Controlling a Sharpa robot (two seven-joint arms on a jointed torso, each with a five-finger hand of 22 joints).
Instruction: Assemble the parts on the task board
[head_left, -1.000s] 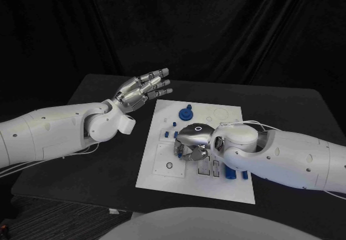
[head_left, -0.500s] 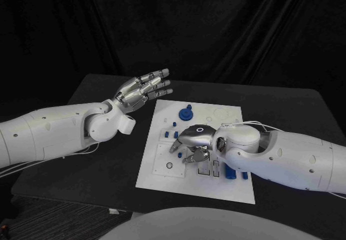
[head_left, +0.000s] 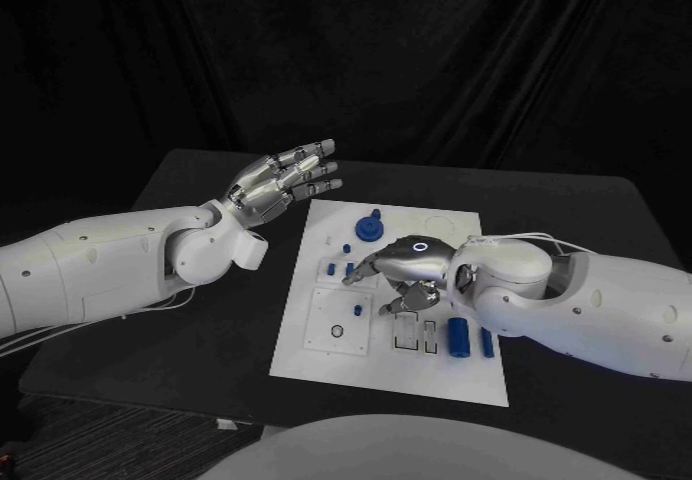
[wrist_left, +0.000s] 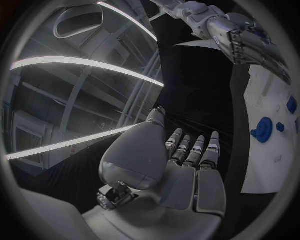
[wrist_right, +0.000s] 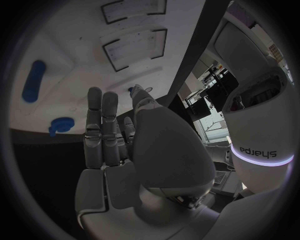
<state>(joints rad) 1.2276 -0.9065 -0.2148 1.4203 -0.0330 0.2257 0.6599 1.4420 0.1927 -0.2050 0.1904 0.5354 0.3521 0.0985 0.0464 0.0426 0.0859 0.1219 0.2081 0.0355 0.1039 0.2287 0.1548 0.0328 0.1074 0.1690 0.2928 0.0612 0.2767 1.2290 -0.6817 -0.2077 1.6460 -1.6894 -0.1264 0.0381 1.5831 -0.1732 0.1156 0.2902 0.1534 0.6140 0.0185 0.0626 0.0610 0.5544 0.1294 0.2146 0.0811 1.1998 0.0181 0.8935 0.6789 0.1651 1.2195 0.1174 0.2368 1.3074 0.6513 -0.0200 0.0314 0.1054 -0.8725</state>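
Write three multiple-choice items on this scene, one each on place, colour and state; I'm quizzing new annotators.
1. Where is the left robot hand?
A. Over the black table beside the white plate task board
B. Over the board's middle
C. Under the table

2. What colour is the round knobbed part at the board's far end?
A. Red
B. Blue
C. Green

3. How is the left robot hand?
A. Gripping a part
B. Fist closed
C. Open, holding nothing

A: it is raised off the board's left edge. B: plainly blue. C: fingers apart, nothing in them.

Left hand (head_left: 280, 181) raised, fingers spread (palm sideways) — right hand (head_left: 400, 272) low, fingers loosely apart, empty.
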